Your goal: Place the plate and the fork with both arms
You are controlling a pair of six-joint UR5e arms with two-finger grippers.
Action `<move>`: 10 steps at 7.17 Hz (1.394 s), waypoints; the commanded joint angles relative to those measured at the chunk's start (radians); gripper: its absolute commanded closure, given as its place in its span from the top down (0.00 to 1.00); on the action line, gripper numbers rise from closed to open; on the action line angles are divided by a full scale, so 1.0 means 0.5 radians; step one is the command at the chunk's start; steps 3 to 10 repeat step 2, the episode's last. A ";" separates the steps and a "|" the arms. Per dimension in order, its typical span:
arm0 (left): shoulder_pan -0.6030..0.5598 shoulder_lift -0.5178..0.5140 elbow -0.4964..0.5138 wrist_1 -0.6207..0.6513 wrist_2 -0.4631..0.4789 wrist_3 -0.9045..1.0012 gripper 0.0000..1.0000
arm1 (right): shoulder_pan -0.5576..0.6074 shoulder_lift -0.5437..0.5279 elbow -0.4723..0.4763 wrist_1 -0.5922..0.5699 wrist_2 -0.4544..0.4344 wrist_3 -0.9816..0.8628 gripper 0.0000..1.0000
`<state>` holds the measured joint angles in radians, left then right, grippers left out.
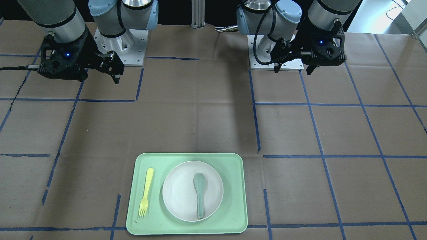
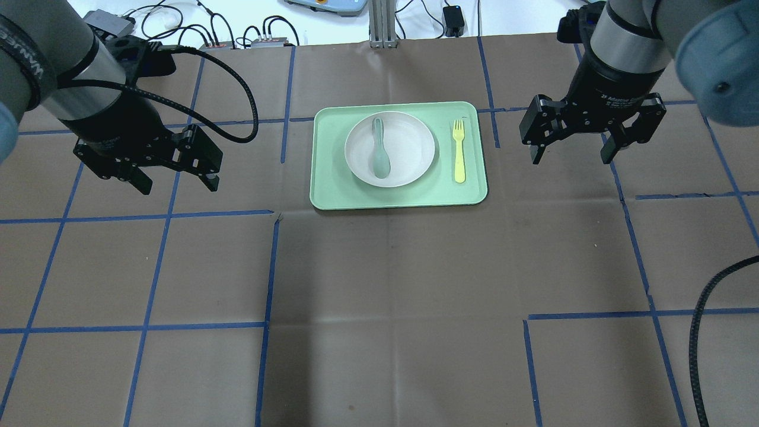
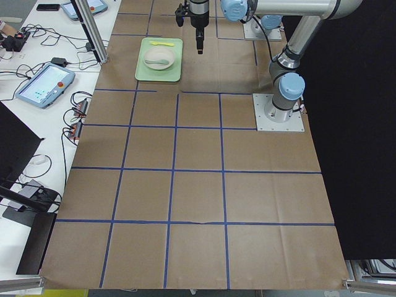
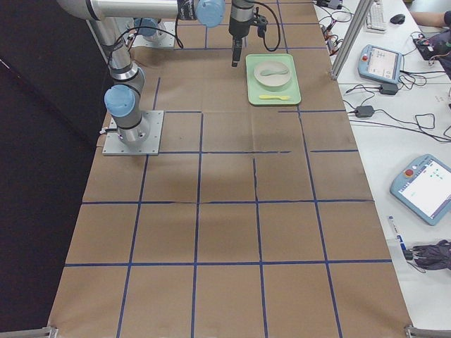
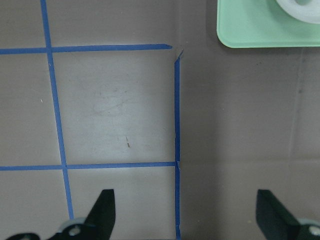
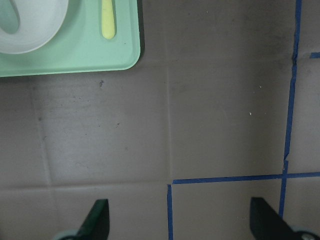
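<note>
Plate point(image 1: 178, 191) and fork point(image 1: 146, 193) both lie on a mint-green tray point(image 1: 233, 200) at the operators' edge of the tabletop point(image 1: 200, 126), nearest the front-facing camera. The plate sits flat at about the middle of the tray. A grey-green spoon point(image 1: 200, 193) rests in it, with its bowl toward the robot and its handle toward the operators. The fork lies flat on the tray floor just beside the plate on the robot's right and does not touch it. Its tines point to the operators' side and its handle points toward the robot, roughly parallel to the spoon.

Beyond the tray is bare brown paper crossed by blue tape lines point(image 1: 255, 110).

Farther back, both arms hold their tools above the tabletop, one on each side of the tray and well apart from it. The left tool point(image 2: 178, 187) points down with its two fingers spread wide and nothing between them. Its wrist camera shows only paper, tape and one corner of the tray with a sliver of plate rim. The right tool point(image 2: 570, 159) also points down, wide and empty-handed. Its wrist camera catches the tray corner on its own side, with part of the plate and the handle end of the fork.

Farthest back, the two arms stand on white base plates point(image 1: 123, 50) bolted to the tabletop.
</note>
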<state>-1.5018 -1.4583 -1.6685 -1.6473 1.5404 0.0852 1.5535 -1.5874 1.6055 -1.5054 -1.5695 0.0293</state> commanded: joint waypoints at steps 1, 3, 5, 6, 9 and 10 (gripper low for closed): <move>0.000 -0.013 -0.007 0.003 -0.001 -0.002 1.00 | -0.005 -0.001 0.001 -0.002 0.000 -0.006 1.00; 0.000 -0.013 -0.010 0.003 -0.004 -0.002 1.00 | -0.005 -0.001 0.001 -0.002 0.000 -0.009 1.00; 0.000 -0.013 -0.010 0.003 -0.004 -0.002 1.00 | -0.005 -0.001 0.001 -0.002 0.000 -0.009 1.00; 0.000 -0.013 -0.010 0.003 -0.004 -0.002 1.00 | -0.005 -0.001 0.001 -0.002 0.000 -0.009 1.00; 0.000 -0.013 -0.010 0.003 -0.004 -0.002 1.00 | -0.005 -0.001 0.001 -0.002 0.000 -0.009 1.00; 0.000 -0.013 -0.010 0.003 -0.004 -0.002 1.00 | -0.005 -0.001 0.001 -0.002 0.000 -0.009 1.00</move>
